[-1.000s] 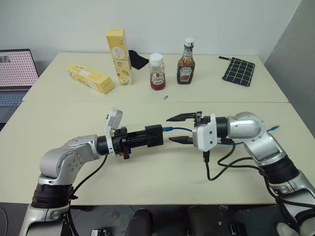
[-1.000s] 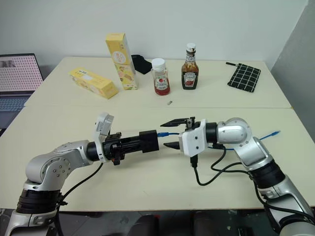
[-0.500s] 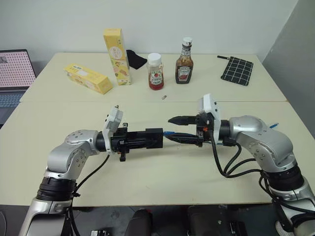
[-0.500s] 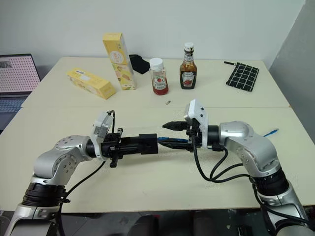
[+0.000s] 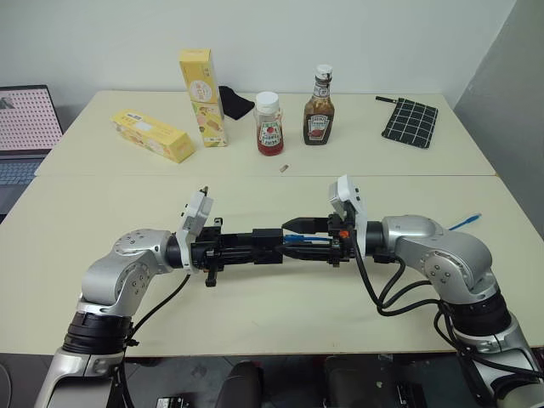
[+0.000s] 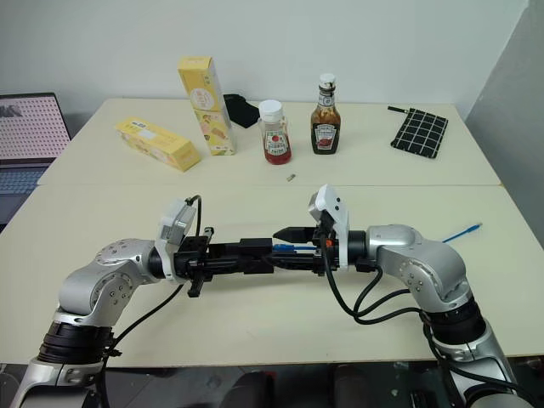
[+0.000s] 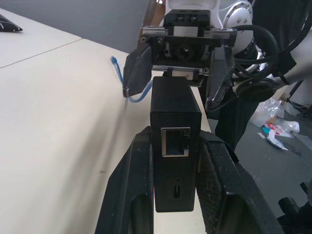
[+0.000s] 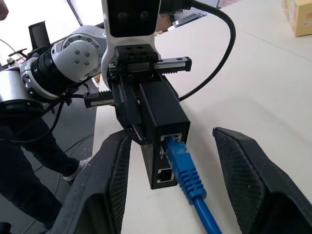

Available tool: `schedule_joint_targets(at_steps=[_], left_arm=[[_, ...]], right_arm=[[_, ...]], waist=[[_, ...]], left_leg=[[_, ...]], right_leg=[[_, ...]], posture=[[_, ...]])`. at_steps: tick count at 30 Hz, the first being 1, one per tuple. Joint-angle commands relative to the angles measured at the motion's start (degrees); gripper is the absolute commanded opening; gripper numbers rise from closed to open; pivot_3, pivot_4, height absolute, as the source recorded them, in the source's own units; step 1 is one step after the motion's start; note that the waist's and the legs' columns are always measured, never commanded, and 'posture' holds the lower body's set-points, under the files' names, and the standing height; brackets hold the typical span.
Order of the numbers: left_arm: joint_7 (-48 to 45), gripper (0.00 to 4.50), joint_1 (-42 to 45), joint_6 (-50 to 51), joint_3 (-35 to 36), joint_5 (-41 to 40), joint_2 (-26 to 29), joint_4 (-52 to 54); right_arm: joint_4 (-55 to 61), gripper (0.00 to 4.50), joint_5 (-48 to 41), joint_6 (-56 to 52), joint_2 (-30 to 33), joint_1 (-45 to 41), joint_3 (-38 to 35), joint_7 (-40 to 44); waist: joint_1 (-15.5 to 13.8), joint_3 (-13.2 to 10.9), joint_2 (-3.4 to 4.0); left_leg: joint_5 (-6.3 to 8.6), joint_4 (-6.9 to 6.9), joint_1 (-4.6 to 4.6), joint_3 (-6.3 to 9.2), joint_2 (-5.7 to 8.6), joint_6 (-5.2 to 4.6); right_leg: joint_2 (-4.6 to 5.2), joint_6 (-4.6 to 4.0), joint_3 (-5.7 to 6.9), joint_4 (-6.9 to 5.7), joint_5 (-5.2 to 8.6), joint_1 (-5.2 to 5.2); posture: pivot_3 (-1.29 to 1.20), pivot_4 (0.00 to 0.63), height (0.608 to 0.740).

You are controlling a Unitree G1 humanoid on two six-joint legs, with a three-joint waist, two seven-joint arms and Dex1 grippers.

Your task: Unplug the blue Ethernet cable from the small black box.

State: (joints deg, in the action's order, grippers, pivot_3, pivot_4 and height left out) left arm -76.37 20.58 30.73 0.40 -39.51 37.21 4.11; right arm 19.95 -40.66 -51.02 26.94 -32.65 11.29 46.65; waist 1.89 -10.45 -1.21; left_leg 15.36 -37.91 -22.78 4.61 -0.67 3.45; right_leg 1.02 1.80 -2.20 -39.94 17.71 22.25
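My left gripper [image 5: 255, 246] is shut on the small black box [image 5: 269, 245] and holds it level above the table, its fingers [image 7: 134, 195] clamping the box's [image 7: 175, 122] two sides. The blue Ethernet cable's plug [image 8: 181, 158] sits in a port on the box's [image 8: 163, 117] end face. The cable [image 5: 299, 240] runs back past my right arm, and its free end [image 5: 466, 222] lies on the table at the right. My right gripper [image 5: 297, 238] faces the box and is open. Its fingers [image 8: 253, 180] stand on either side of the plug, clear of it.
At the back of the table [image 5: 255, 314] stand a ketchup bottle [image 5: 270, 123], a brown sauce bottle [image 5: 319, 95] and an upright yellow carton [image 5: 202, 98]. Also there: a lying yellow carton [image 5: 153, 136], black cloth [image 5: 234, 102], a grid-lined black pouch [image 5: 409, 121]. A laptop [image 5: 25, 127] sits far left.
My right gripper has rolled about its axis and moved left toward the box, so its fingers now flank the plug. The left gripper still holds the box in about the same place.
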Motion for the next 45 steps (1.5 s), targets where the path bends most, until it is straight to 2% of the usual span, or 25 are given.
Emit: schedule_joint_targets(at_steps=[1,4,8,12,14,16,21,27,30,45], left_arm=[[-0.1,0.79,-0.1,-0.2,1.6,-1.4,0.1,2.1],[0.0,0.79,-0.4,-0.2,1.8,-1.5,0.2,2.3],[-0.1,0.79,-0.5,-0.2,2.0,-1.6,0.5,2.2],[-0.2,0.79,-0.6,-0.2,2.1,-1.8,0.7,2.4],[-0.1,0.79,-0.5,-0.2,2.0,-1.9,0.6,2.3],[-0.1,0.79,-0.6,-0.2,1.9,-1.9,0.6,2.4],[-0.4,0.79,-0.8,0.0,1.8,-2.0,0.6,2.7],[-0.5,0.79,-1.1,0.2,1.7,-2.2,0.7,3.0],[-0.6,0.79,-1.2,0.2,1.7,-2.2,0.7,3.0],[-0.9,0.79,-1.2,0.1,1.6,-2.1,0.7,2.8]], right_arm=[[0.6,2.78,-0.3,0.4,0.3,-1.1,-0.7,1.1],[0.4,2.28,-0.1,0.6,0.6,-1.0,-0.7,1.8],[0.3,1.33,-0.4,0.5,1.6,-0.7,-1.1,3.5],[0.1,1.3,-0.1,0.6,1.9,-0.9,-1.2,3.8],[0.1,0.95,-0.1,0.6,2.3,-0.8,-1.0,4.5],[0.2,0.82,-0.1,0.6,2.7,-0.7,-0.8,5.2],[-0.3,0.82,-0.9,-0.2,1.8,-0.9,-1.5,4.7],[-0.8,1.88,-2.0,-1.6,0.8,-0.8,-2.6,3.9],[-0.8,2.58,-2.2,-2.1,1.1,-0.8,-2.8,4.0],[-0.5,2.6,-3.5,-4.2,1.6,-0.8,-3.6,4.0]], waist=[[0.0,0.0,0.0],[0.0,0.0,0.0],[0.0,0.0,0.0],[0.0,0.0,0.0],[0.0,0.0,0.0],[0.0,0.0,0.0],[0.0,0.0,0.0],[0.0,0.0,0.0],[0.0,0.0,0.0],[0.0,0.0,0.0]], left_leg=[[0.0,0.0,0.0,0.0,0.0,0.0],[0.0,0.0,0.0,0.0,0.0,0.0],[0.0,0.0,0.0,0.0,0.0,0.0],[0.0,0.0,0.0,0.0,0.0,0.0],[0.0,0.0,0.0,0.0,0.0,0.0],[0.0,0.0,0.0,0.0,0.0,0.0],[0.0,0.0,0.0,0.0,0.0,0.0],[0.0,0.0,0.0,0.0,0.0,0.0],[0.0,0.01,0.0,0.0,0.0,0.0],[0.0,0.01,0.0,0.0,0.0,0.0]], right_leg=[[0.0,0.0,0.0,0.0,0.0,0.0],[0.0,0.0,0.0,0.0,0.0,0.0],[0.0,0.0,0.01,0.0,0.0,0.0],[-0.01,0.0,0.0,0.0,0.0,0.0],[-0.01,0.0,0.0,0.0,0.0,0.0],[-0.01,0.0,0.0,0.0,0.0,0.0],[-0.01,0.0,0.0,0.0,0.0,0.0],[-0.01,0.0,0.0,0.0,0.0,0.0],[-0.01,0.0,0.0,0.01,0.0,0.0],[-0.02,0.0,0.01,0.01,0.0,0.0]], posture=[[0.0,0.15,0.74],[0.0,0.15,0.74],[0.0,0.15,0.74],[0.0,0.15,0.74],[0.0,0.15,0.74],[0.0,0.15,0.74],[0.0,0.15,0.74],[0.0,0.15,0.74],[0.0,0.15,0.74],[0.0,0.15,0.74]])
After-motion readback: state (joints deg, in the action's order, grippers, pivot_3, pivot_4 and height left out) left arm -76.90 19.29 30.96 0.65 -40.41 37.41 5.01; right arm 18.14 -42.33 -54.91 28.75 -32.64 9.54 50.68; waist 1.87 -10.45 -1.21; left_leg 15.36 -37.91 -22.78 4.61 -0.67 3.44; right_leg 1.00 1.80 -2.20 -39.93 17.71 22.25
